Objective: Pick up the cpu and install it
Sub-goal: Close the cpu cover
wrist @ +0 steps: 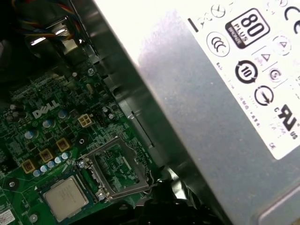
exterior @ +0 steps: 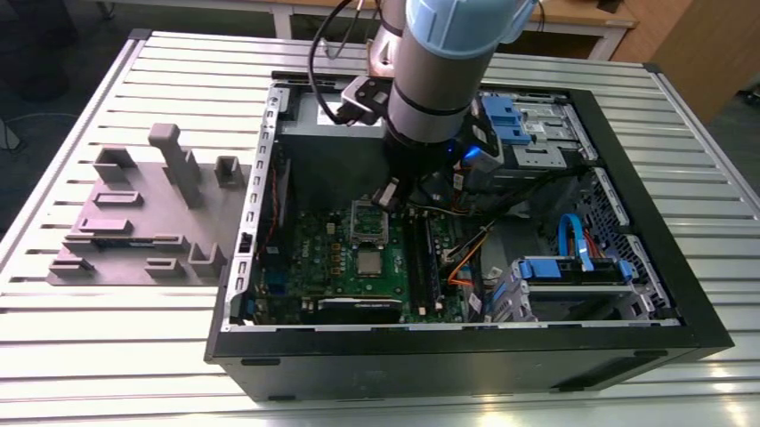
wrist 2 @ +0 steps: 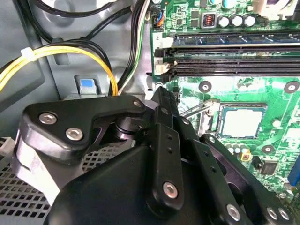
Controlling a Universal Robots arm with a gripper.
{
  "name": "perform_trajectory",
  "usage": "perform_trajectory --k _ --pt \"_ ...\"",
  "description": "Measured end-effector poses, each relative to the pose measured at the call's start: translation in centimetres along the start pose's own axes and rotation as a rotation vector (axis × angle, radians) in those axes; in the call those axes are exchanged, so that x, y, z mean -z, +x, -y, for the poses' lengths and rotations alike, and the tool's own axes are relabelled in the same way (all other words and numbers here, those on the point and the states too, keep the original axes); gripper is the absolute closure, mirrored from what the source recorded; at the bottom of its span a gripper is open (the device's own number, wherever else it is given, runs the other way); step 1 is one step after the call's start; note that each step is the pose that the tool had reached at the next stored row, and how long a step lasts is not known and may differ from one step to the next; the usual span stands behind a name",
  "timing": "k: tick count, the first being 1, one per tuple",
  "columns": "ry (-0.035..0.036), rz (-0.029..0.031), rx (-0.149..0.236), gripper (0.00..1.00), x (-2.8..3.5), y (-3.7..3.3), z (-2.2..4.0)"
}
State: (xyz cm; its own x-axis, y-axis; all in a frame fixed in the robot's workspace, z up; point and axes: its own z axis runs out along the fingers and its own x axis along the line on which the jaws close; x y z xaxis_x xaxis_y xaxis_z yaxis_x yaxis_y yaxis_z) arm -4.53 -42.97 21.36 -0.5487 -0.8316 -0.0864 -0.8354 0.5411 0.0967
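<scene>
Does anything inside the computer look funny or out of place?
The metal hold-down frame stands flipped open next to the cpu instead of lying over it. The cpu lies flat and square in its socket. Nothing else stands out.

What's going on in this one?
A robot arm reaches down into an open computer case that lies on a slatted table. The cpu lies in its socket on the green board, silver top up, not in the tool. The socket's metal frame stands hinged open beside it. The tool hangs close above that frame; whether it touches it I cannot tell.
</scene>
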Motion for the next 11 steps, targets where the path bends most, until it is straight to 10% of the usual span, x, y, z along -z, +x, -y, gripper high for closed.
perform_trajectory --k 11 --pt "0.0116 -0.0178 0.000 0.90 0.81 -0.03 -0.14"
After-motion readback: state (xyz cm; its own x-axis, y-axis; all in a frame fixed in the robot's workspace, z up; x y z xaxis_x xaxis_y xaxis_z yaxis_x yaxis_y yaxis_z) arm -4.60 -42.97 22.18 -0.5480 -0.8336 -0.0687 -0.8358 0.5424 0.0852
